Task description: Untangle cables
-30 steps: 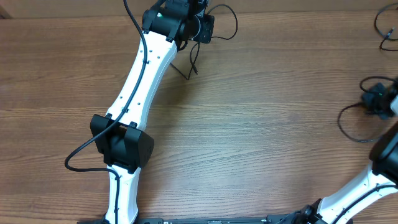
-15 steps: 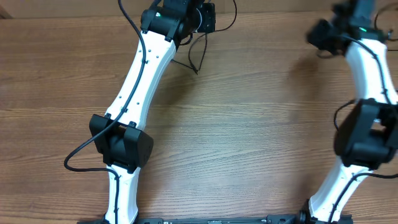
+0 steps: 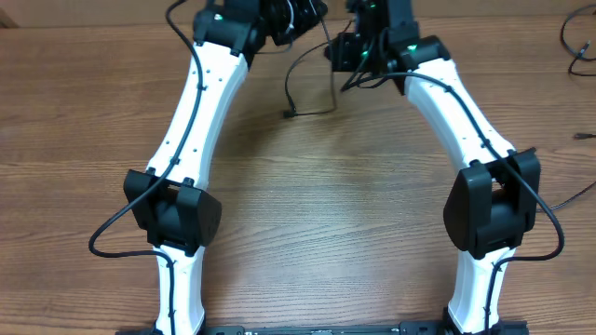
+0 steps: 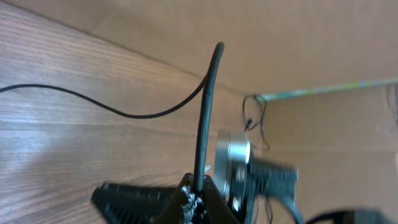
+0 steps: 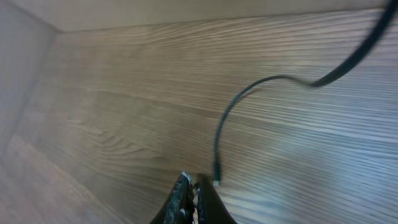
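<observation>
Wooden worktop point(image 3: 326, 205). Left pincer point(image 4: 194, 188) is pinching a black cable point(image 4: 208, 106) aloft for separating; right pincer point(image 5: 191, 185) is hovering beside the black cable, seemingly closed and empty, needing opening next.

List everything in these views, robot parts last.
thin cable: one, black, looped on the table between the arms, plug end lying on the wood
other cables: at least two, black, at the right edge of the table
table: one, brown wood grain
cardboard wall: tan, along the far edge
arms: two, white with black joints, meeting at the far centre
left fingers: black, shut on the thin cable
right fingers: black, shut, just beside the plug end
</observation>
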`<state>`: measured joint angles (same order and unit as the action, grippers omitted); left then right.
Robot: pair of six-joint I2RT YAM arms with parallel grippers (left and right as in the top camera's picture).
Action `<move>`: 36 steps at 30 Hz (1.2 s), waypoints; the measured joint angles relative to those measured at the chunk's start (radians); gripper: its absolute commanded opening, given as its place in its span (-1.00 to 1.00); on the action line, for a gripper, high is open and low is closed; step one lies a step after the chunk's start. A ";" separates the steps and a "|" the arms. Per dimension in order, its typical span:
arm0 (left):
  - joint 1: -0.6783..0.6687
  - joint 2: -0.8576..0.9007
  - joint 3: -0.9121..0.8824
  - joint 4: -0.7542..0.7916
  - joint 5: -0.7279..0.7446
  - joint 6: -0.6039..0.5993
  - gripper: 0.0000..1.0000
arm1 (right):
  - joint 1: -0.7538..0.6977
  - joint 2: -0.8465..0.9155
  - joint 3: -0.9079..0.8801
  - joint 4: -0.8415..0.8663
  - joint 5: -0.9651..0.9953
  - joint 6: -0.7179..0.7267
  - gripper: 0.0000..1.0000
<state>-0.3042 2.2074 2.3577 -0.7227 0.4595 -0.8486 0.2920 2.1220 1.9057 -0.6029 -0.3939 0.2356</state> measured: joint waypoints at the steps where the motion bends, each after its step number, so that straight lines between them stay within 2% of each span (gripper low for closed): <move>1: 0.011 0.000 0.000 0.006 0.002 -0.010 -0.91 | 0.010 0.000 0.000 0.007 0.000 0.000 -0.92; 13: 0.140 0.000 0.000 -0.049 -0.039 -0.025 -0.91 | 0.015 0.000 0.020 0.112 0.002 0.050 -0.92; 36: 0.114 0.000 -0.051 -0.081 -0.165 -0.013 -0.90 | 0.121 -0.009 0.045 0.046 -0.034 0.065 -0.86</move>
<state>-0.1898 2.2074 2.3062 -0.8040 0.2947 -0.8612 0.4129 2.1128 1.9511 -0.5568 -0.4278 0.3008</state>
